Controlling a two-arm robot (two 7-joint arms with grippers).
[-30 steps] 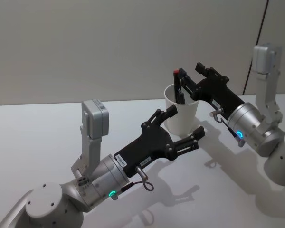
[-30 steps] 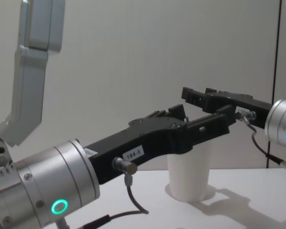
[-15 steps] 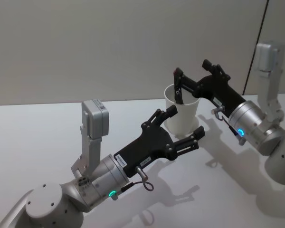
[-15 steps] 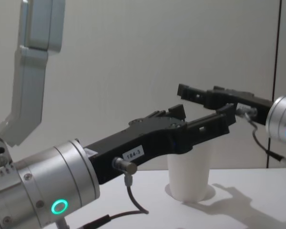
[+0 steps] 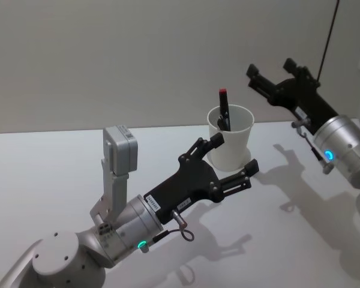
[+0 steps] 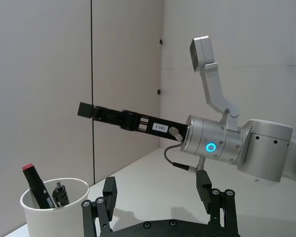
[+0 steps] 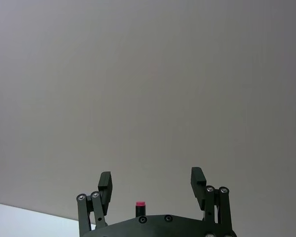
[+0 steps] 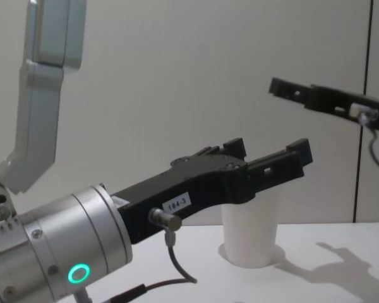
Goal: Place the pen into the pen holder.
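The pen (image 5: 224, 109), black with a red cap, stands leaning inside the pen holder (image 5: 231, 144), a plain white paper cup on the table. In the left wrist view the pen (image 6: 37, 185) rises above the pen holder (image 6: 54, 215) rim beside a second dark item (image 6: 59, 192). My right gripper (image 5: 270, 67) hangs open and empty, above and to the right of the cup. Its own view looks past its open fingers (image 7: 151, 178) at the grey wall. My left gripper (image 5: 234, 153) is open, just in front of the cup, holding nothing.
The white table (image 5: 60, 168) stretches to the left and front of the cup. A plain grey wall stands close behind it. In the chest view my left gripper (image 8: 270, 149) crosses in front of the cup (image 8: 251, 233), with the right gripper (image 8: 290, 89) high above.
My right gripper let go of the pen, which now stands in the cup, then rose and pulled back to the right. The left arm has not moved.
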